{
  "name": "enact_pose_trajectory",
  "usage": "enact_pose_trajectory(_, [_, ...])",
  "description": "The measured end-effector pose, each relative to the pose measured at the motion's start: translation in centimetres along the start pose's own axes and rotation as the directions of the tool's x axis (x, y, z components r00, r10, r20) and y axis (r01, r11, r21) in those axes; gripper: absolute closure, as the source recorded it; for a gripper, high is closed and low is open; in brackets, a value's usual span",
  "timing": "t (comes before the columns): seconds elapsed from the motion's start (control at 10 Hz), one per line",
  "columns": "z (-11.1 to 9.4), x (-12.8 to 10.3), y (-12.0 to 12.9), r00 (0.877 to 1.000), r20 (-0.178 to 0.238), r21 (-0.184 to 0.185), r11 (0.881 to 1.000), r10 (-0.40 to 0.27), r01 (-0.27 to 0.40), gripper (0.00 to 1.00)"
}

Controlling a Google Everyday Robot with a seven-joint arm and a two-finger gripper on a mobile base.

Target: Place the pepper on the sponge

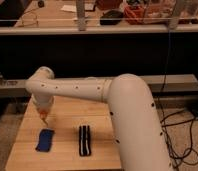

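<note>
The sponge (44, 140) is a flat bright-blue pad lying on the wooden table (67, 117) near its front left. My white arm reaches across from the lower right. Its gripper (43, 115) points down just behind and above the sponge. A small orange piece, the pepper (43, 116), shows at the gripper's tip, held off the table surface. It hangs a short way above the sponge's far edge and does not touch it.
A black pad with white stripes (84, 140) lies right of the sponge. My bulky arm (132, 125) covers the table's right side. Cables (179, 135) run over the floor at right. A dark shelf edge (92, 30) runs behind the table.
</note>
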Motion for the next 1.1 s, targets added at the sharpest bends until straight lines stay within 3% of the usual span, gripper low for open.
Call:
enact_pose_trajectory(0.1, [-0.1, -0.6, 0.0, 1.000, -0.001, 0.010, 1.000, -0.010, 0.010, 0.76])
enact_pose_trajectory(0.3, [-0.1, -2.4, 0.1, 0.999, 0.004, 0.050, 0.998, -0.034, 0.033, 0.61])
enact_pose_trajectory(0.4, [0.4, -2.9, 0.3, 0.999, 0.005, 0.055, 0.997, -0.045, 0.045, 0.59])
enact_pose_trajectory(0.5, [1.1, -3.8, 0.1, 0.998, 0.010, 0.058, 0.997, -0.057, 0.056, 0.62])
enact_pose_trajectory(0.8, [2.5, -4.5, 0.6, 0.997, 0.009, 0.074, 0.995, -0.073, 0.073, 0.92])
enact_pose_trajectory(1.1, [2.7, -4.6, 0.3, 0.996, 0.020, 0.082, 0.993, -0.088, 0.086, 1.00])
